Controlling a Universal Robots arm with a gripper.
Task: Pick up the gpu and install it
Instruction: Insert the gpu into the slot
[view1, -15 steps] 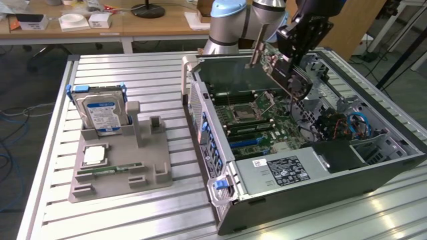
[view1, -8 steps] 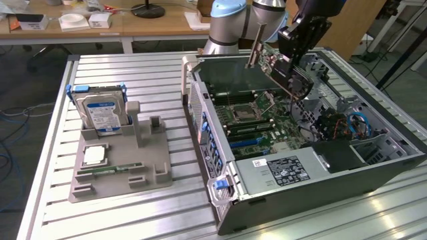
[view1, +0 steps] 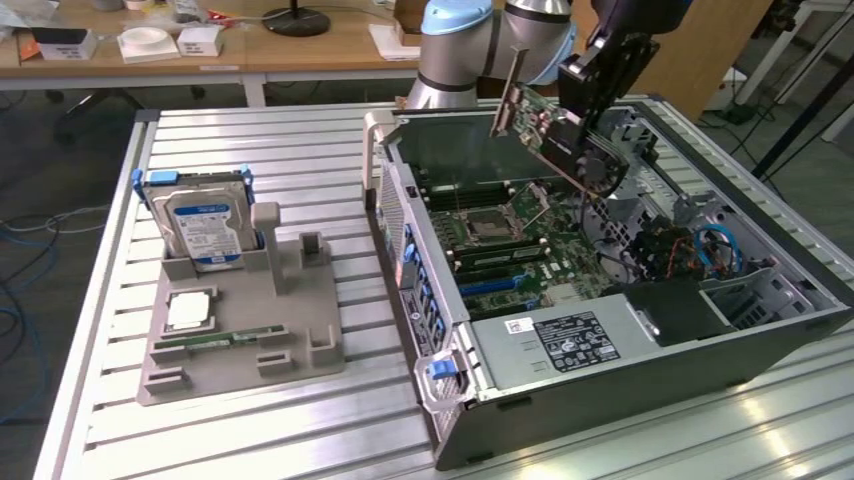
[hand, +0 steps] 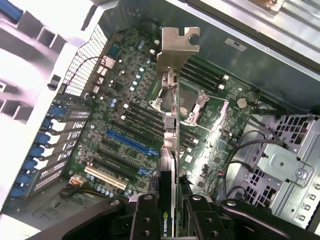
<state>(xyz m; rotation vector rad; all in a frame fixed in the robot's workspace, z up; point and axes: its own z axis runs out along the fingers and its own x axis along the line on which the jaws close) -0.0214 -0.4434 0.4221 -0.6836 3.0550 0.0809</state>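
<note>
The slatted aluminium table (view1: 267, 440) carries two items. On the exterior view's left stands a grey parts holder (view1: 240, 345). It contains a memory stick (view1: 214, 342) lying flat near its front, a processor (view1: 190, 310) behind that, and a hard drive (view1: 207, 228) standing upright at its far end. On the exterior view's right lies an open computer case (view1: 641, 400). The labelled power supply (view1: 574, 340) sits at the near end of the case, and the motherboard (view1: 514, 250) lies beyond it. On the motherboard, the wrist view shows a blue expansion slot (hand: 127, 142) and the processor socket (hand: 192, 102). Above the far part of the case, the gripper (hand: 170, 220) holds the gpu (hand: 171, 130). The jaws are partly closed and clamp the card between them. The card is tilted and hangs in the air, clear of the motherboard and of every slot. Its silver bracket (hand: 177, 50) is at the end away from the gripper. The robot arm (view1: 467, 50) rises behind the case, and wooden desks (view1: 334, 50) stand farthest back.
</note>
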